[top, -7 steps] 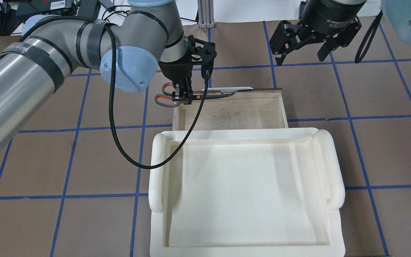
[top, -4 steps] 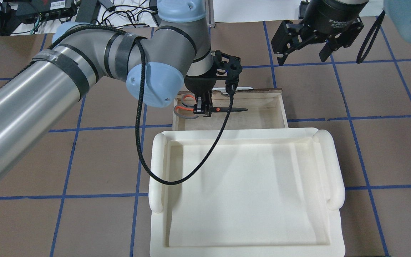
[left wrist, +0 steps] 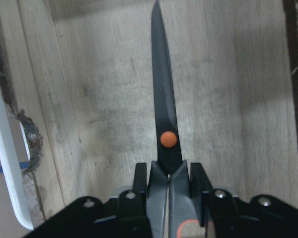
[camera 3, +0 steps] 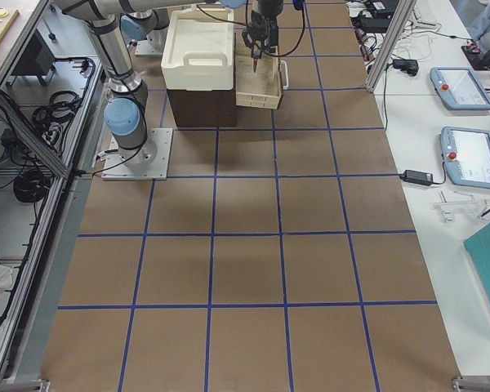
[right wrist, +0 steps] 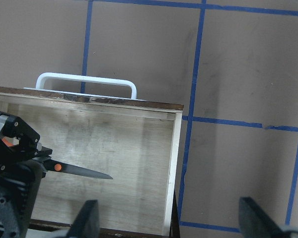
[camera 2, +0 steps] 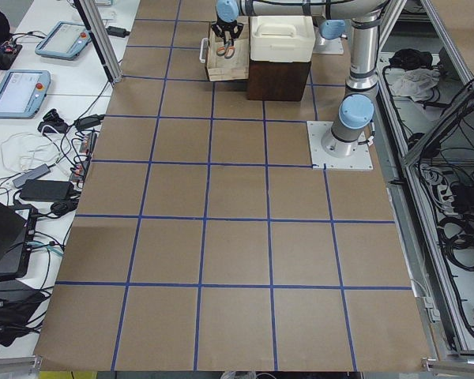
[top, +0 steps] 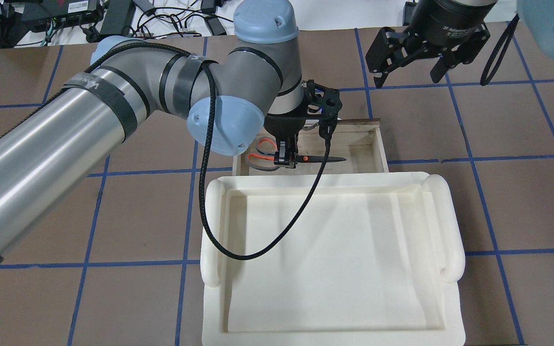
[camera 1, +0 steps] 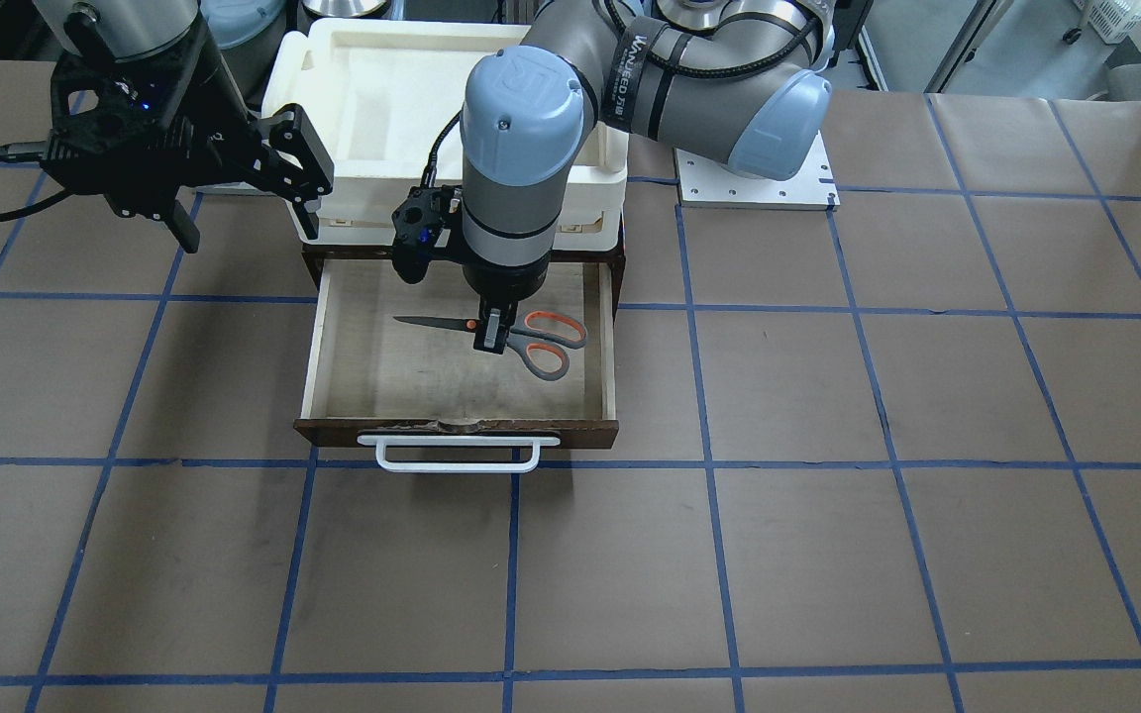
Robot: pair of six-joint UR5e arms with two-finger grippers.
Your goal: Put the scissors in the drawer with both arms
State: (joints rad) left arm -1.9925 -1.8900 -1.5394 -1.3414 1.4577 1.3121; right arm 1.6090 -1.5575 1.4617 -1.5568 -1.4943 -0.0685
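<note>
Scissors (left wrist: 164,109) hang level over the drawer (camera 1: 311,356) interior, blades pointing right, clamped just behind the pivot by the closed left gripper (camera 1: 490,340). They do not touch the drawer floor. The right gripper (top: 406,77) is wide open and empty beyond the far right corner. Releasing from height may bounce the scissors against a wall, and pushing the drawer before the left gripper retracts would cause a collision.
</note>
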